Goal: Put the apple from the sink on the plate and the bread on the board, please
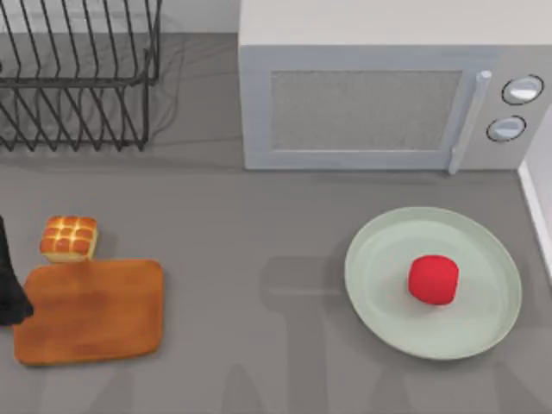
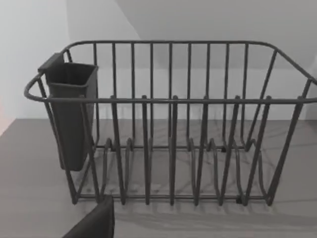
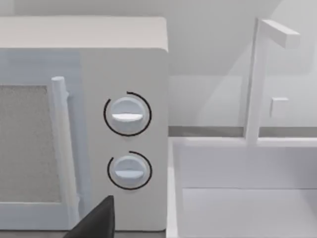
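Observation:
The red apple (image 1: 433, 279) rests inside the pale green plate (image 1: 379, 302), right of the table's middle. The golden bun of bread (image 1: 69, 239) sits on the table just behind the far left corner of the wooden board (image 1: 95, 310), whose top is bare. My left arm shows as a dark shape (image 1: 10, 289) at the left edge, beside the board. A dark part of my left gripper (image 2: 94, 224) pokes into the left wrist view, facing the rack. A dark part of my right gripper (image 3: 96, 220) faces the microwave and the white sink (image 3: 247, 198), whose basin looks bare.
A black wire dish rack (image 1: 73, 73) with a cutlery cup (image 2: 69, 114) stands at the back left. A white microwave (image 1: 379, 86) fills the back middle and right. The sink's rim (image 1: 539, 203) runs along the right edge, with a faucet (image 3: 257, 74) behind it.

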Motion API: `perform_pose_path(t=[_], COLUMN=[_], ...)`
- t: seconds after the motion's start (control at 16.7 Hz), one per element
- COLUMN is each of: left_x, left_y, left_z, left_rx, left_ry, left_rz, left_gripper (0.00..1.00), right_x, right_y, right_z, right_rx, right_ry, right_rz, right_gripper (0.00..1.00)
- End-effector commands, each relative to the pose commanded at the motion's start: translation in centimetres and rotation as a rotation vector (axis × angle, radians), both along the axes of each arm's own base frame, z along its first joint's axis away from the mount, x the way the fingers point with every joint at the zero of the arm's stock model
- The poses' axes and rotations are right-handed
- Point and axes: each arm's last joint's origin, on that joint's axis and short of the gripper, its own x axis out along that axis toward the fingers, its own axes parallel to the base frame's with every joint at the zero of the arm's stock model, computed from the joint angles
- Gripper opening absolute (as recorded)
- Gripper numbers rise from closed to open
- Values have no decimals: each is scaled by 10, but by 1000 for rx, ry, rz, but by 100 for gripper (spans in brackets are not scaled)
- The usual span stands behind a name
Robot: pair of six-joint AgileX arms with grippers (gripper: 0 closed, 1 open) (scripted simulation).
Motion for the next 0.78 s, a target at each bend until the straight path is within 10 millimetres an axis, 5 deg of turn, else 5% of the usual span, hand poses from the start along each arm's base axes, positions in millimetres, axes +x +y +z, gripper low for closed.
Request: perform_pose_path(t=[0.36, 0.78], left_x=[26, 129], left_y=[-3, -12], left_z=[50, 75], left_rx=[-2, 13], left_ry=[315, 914], left_rz=[-25, -41], left_gripper=[100, 100], right_x=[0, 0], right_y=[0, 0], right_z=[0, 0], right_rx=[0, 0], right_ry=[0, 0], right_rz=[0, 0], right_gripper=[100, 100])
